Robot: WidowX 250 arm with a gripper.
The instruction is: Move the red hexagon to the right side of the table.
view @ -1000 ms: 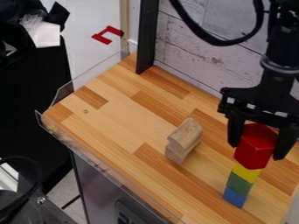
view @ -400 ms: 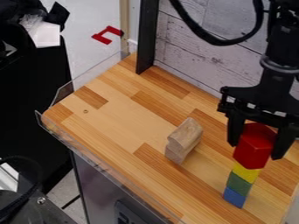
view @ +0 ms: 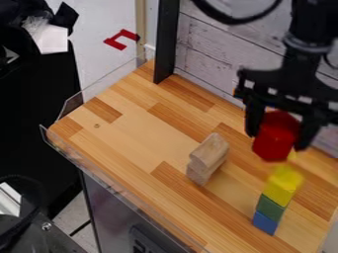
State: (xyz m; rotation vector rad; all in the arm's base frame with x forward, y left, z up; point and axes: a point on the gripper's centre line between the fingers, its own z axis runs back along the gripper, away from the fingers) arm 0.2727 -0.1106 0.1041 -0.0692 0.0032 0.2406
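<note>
My black gripper (view: 277, 133) hangs over the right part of the wooden table, shut on the red hexagon (view: 274, 138), with one finger on each side of it. The hexagon is held up in the air, above and slightly left of the stack's top in the view, with a visible gap between them. The stack has a blue block (view: 265, 223) at the bottom, a green block (view: 269, 208) on it and a blurred yellow piece (view: 284, 184) on top. The wooden table (view: 132, 143) lies below.
A pale wooden block (view: 208, 157) stands mid-table, left of the stack. Behind the gripper are small yellow and blue bits, partly hidden. A black post (view: 166, 44) and a plank wall (view: 218, 59) border the back; a clear rim (view: 119, 185) runs along the front-left edge.
The gripper has risen and shifted slightly left with the red hexagon, which has come away from the stack. More of the yellow piece shows.
</note>
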